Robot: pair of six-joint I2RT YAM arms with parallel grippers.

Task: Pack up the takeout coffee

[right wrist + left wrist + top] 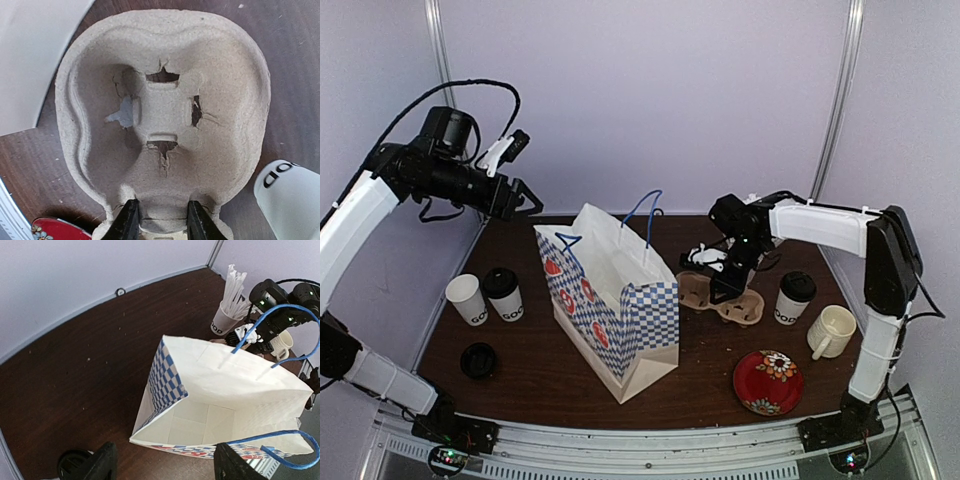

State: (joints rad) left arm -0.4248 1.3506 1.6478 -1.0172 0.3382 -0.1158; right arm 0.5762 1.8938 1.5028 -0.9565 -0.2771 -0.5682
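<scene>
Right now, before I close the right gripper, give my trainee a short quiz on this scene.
1. True or false: the bag lies flat on its side.
2. The fingers of the right gripper straddle: A) the mug's handle, B) the edge of the carrier, C) a loose lid.
3. How many lidded cups show in the top view?

Key: 1) False, it stands upright with its mouth open. 2) B. 3) Two, one on each side of the bag.

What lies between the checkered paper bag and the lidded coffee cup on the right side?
In the top view, the cardboard cup carrier lies there, with the right pincer straddling its middle.
</scene>
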